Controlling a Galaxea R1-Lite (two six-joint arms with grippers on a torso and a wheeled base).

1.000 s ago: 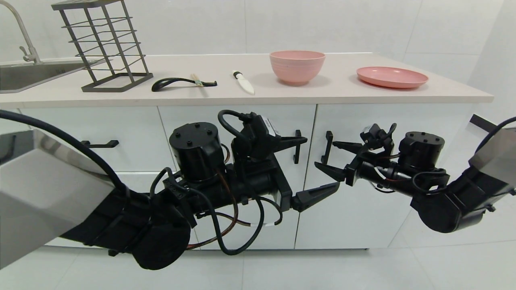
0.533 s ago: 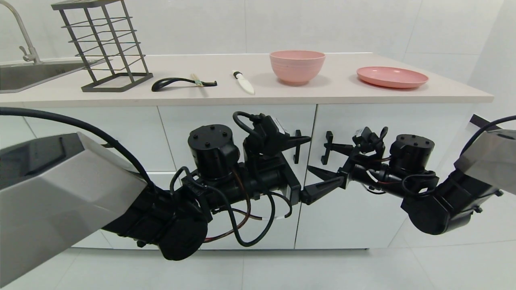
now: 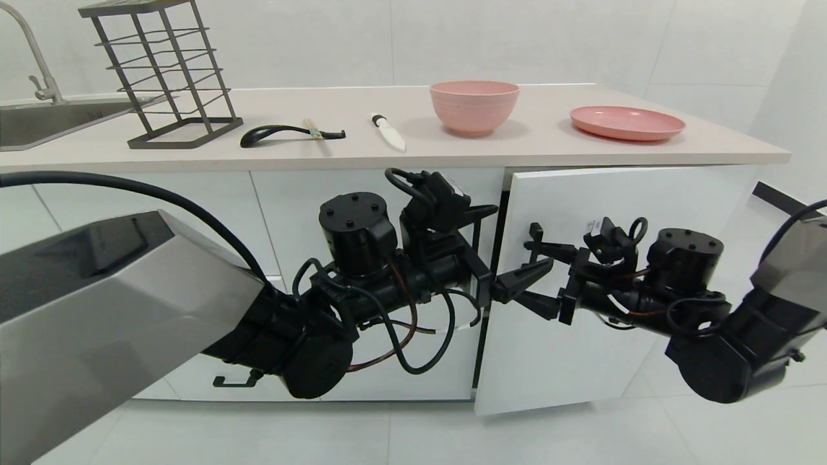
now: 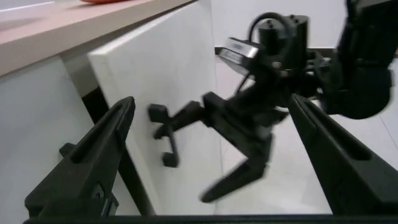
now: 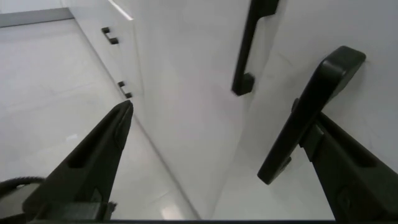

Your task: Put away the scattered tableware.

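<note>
**Risks.** You are working with the right gripper released, its fingers spread and nothing clenched. One finger is lying against the black bar handle of the white cabinet door, which is standing slightly ajar. Since nothing is clamping the bar, the finger is likely to slip off as the door swings, letting the door fall back.

The left gripper is also hanging released and empty, just beside the right one at its 9 o'clock. With both crowding the door's free edge, you are risking a finger-to-finger knock, or the door striking the left fingers as it opens wider.

**Task items.** All the tableware is lying on the beige countertop, none yet put away:
- the black curved spoon and the wooden chopsticks, at 11 o'clock from the grippers
- the white knife with a black handle, and the pink ribbed bowl, near 12 o'clock
- the flat pink plate, at 2 o'clock
- the black wire rack, at 10 o'clock, beside the steel sink

**Change.** A second ago the door was sitting flush. Now its handle edge is swinging outward, with a dark gap showing. The right gripper is drawing back with the handle, and the left arm is pushing forward.
</note>
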